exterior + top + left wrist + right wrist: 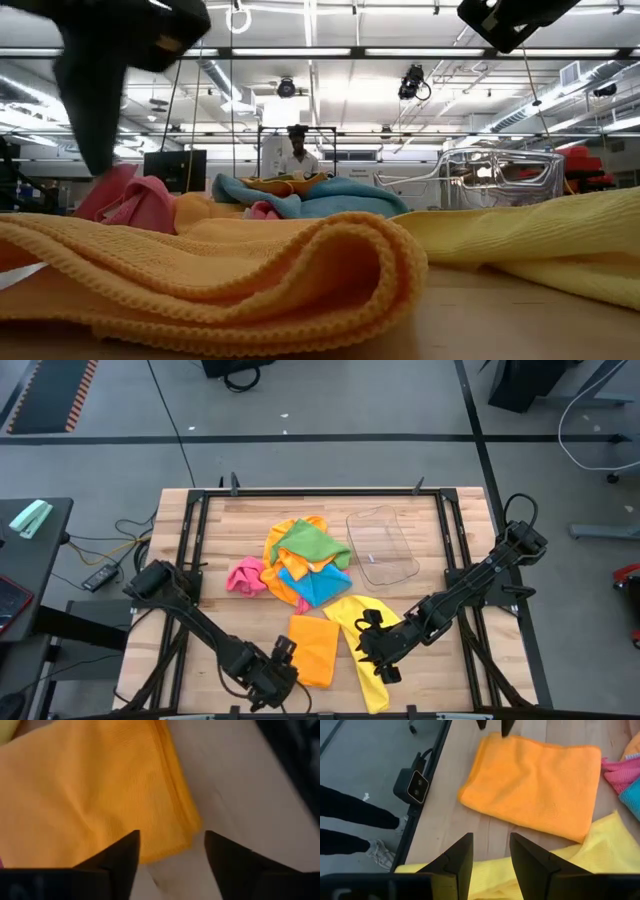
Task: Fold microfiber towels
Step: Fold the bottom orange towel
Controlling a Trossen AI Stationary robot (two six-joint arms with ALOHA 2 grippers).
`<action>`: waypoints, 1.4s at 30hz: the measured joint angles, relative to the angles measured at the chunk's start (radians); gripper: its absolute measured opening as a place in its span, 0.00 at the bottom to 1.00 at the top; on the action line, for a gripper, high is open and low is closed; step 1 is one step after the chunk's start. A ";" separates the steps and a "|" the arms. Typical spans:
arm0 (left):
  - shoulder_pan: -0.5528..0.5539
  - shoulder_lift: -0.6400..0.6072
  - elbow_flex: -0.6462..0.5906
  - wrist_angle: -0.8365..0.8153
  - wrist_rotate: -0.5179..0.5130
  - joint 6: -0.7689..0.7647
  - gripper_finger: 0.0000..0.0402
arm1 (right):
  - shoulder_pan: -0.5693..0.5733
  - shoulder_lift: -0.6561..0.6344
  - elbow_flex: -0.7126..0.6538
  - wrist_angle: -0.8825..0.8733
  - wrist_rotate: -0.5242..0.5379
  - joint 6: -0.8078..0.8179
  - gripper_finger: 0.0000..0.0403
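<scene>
A folded orange towel lies flat near the table's front edge; in the low view its rounded fold faces the camera. My left gripper stands open just left of it, one corner of the towel showing past its spread fingers, apart from them. A yellow towel lies stretched out to the right of the orange one. My right gripper hovers open over the yellow towel, bare wood showing between its fingers. Further towels sit heaped at the table's middle.
The heap holds pink, green and blue cloths. A clear plastic tray stands to its right. Black rails frame the table. Beyond the front edge a person's legs show on the floor; another person stands far behind.
</scene>
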 joint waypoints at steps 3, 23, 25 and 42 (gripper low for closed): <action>-0.012 0.031 0.000 -0.001 -0.022 0.078 0.69 | 0.000 0.000 0.000 0.000 0.006 0.015 0.34; -0.033 0.119 -0.001 0.084 -0.081 0.023 0.25 | -0.004 0.019 0.000 0.119 0.037 -0.035 0.34; -0.026 0.120 -0.001 0.087 -0.071 -0.061 0.12 | -0.004 0.041 -0.001 0.139 0.037 -0.079 0.34; 0.003 0.011 -0.005 0.211 -0.036 -0.687 0.03 | -0.004 0.312 0.129 0.319 0.032 -0.171 0.47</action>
